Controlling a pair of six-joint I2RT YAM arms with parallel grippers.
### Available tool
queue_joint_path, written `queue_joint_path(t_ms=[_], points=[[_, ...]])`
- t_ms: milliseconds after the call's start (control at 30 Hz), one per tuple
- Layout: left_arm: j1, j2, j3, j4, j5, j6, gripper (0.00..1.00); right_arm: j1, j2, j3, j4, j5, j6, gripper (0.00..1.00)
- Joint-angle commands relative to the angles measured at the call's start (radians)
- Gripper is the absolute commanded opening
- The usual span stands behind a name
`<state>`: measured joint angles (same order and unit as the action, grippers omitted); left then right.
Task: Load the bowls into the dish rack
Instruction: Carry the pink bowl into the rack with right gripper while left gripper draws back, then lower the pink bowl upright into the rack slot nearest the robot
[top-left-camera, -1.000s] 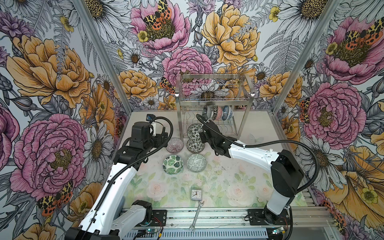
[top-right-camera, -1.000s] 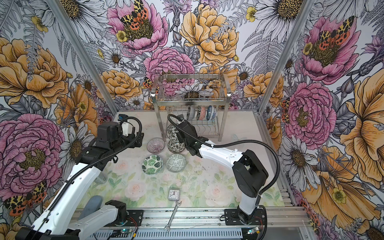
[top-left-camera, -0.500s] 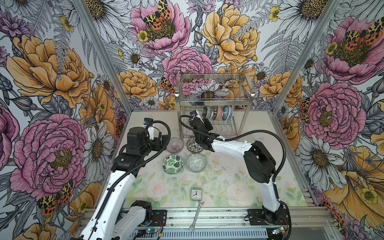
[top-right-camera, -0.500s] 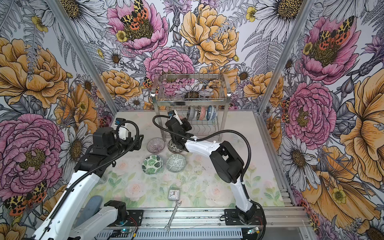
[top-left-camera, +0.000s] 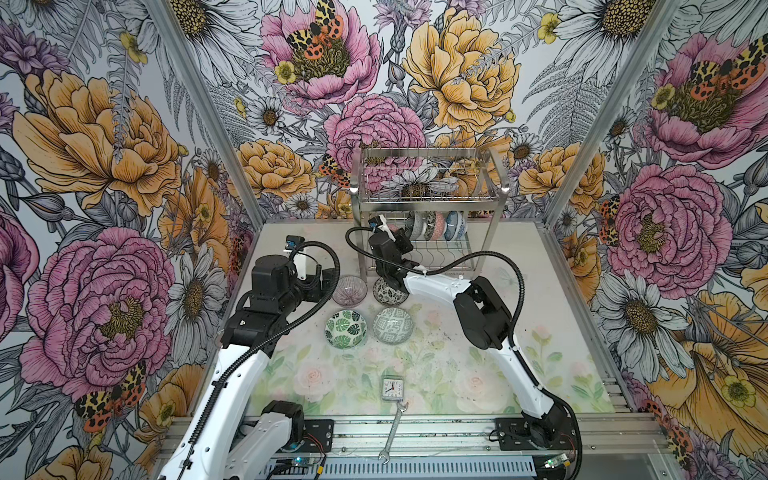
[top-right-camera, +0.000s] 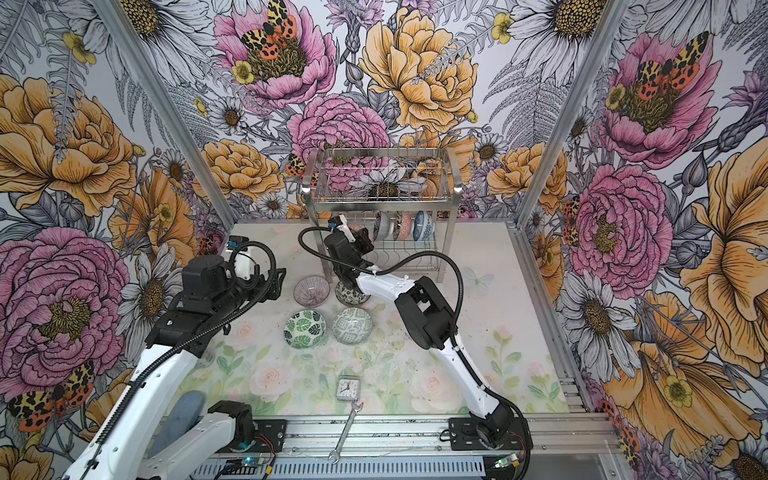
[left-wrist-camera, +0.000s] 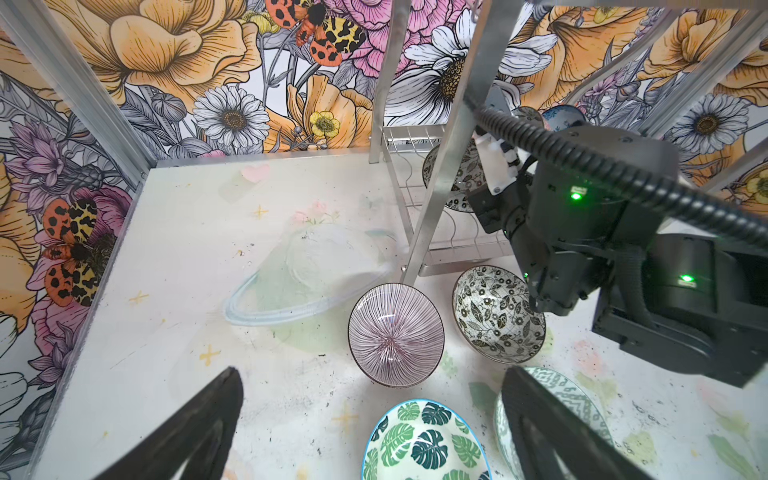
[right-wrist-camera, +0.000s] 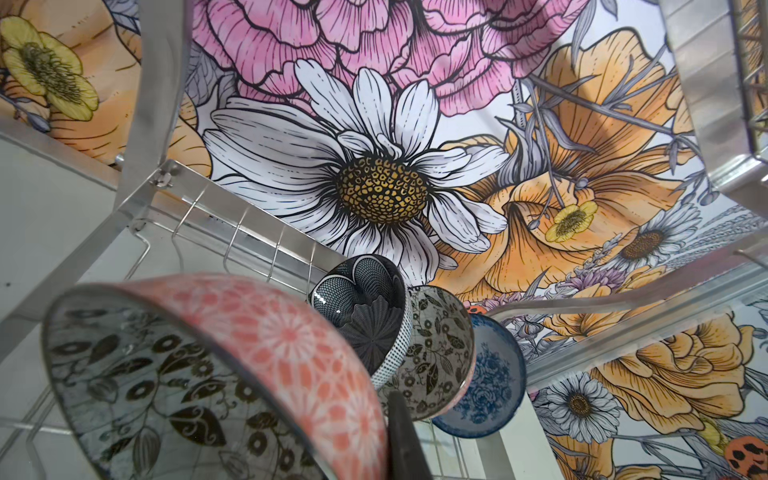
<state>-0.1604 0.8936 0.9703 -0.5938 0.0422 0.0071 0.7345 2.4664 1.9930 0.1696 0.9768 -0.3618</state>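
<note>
Swinging up off the loose bowls (top-left-camera: 345, 329), my right end effector (top-left-camera: 392, 235) now reaches into the dish rack (top-left-camera: 428, 199), lower tier, pinching a pink bowl (right-wrist-camera: 270, 332) by its rim beside three racked bowls (top-left-camera: 436, 224). Left end effector (left-wrist-camera: 374, 376) hangs spread above the desk (top-left-camera: 478, 374). Rack lettering is too blurred to read.

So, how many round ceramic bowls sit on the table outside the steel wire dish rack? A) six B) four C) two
B: a pink striped bowl, a black-and-white floral bowl, a green leaf bowl and a grey-green geometric bowl sit there.
</note>
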Motion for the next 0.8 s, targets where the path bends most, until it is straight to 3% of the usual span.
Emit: queue_joint_path(t_ms=[0, 767], points=[[0.007, -0.013, -0.010, 0.023, 0.001, -0.006, 0.99, -0.015, 0.041, 0.091, 0.088, 0.033, -0.026, 0.00], [0.006, -0.033, -0.019, 0.023, -0.002, -0.007, 0.99, -0.080, 0.427, 0.620, 0.094, -0.049, -0.081, 0.00]])
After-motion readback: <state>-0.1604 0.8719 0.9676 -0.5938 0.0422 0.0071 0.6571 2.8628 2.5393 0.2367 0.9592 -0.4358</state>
